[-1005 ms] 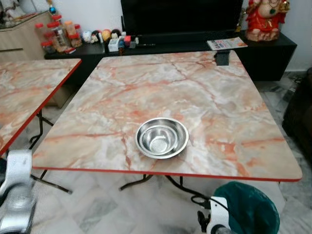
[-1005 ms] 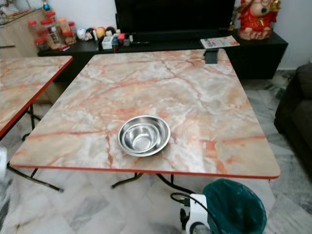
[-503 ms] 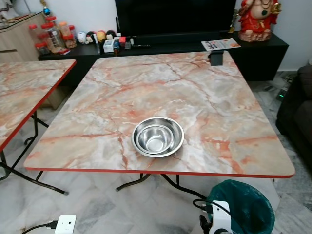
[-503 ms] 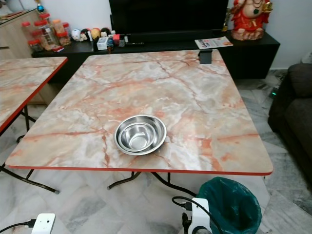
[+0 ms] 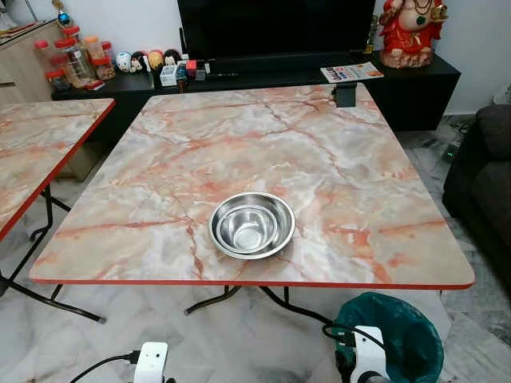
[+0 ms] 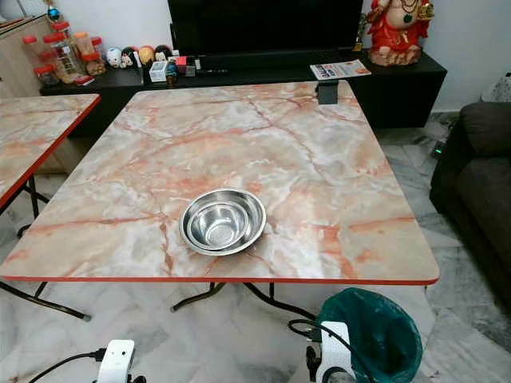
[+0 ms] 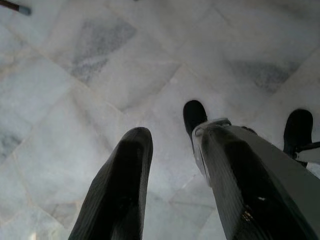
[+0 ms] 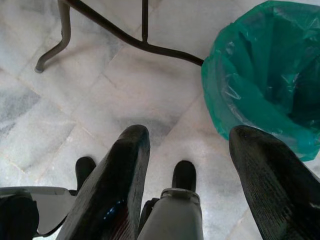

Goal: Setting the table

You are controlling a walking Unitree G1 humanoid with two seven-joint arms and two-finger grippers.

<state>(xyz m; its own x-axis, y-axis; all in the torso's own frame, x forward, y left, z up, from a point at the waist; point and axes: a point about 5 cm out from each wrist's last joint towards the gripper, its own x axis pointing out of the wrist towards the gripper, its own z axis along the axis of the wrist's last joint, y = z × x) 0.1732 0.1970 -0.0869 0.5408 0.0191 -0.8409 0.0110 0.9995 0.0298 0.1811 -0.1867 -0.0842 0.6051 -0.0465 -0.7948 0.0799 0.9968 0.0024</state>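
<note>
Both our arms hang idle at our sides, pointing down at the marble floor (image 7: 75, 100). The left gripper (image 7: 172, 190) has its two black fingers parted with nothing between them, and the right gripper (image 8: 192, 190) is spread wider, also empty — we judge them lowered this way because there is nothing to carry just now.

Ahead of both grippers and well above them stands the table (image 5: 359, 183), a marble-patterned top with a red edge on folding metal legs. On it, near the edge closest to us and roughly midway between our two arms, sits the steel bowl (image 5: 251, 225). It looks like two bowls nested, a smaller one inside a larger, both polished and round with a rolled rim, upright and empty. We take it that it sits close to this edge so it is within easy reach from where we stand.

Just beyond the right gripper's fingers is a bin with a green liner (image 8: 265, 85), standing on the floor beside the table's leg (image 8: 100, 30). A second table (image 5: 40, 152) of the same pattern stands off to our left, apart from the first.

The setting seems barely begun — one bowl stack, no plates or cutlery that we can see.
</note>
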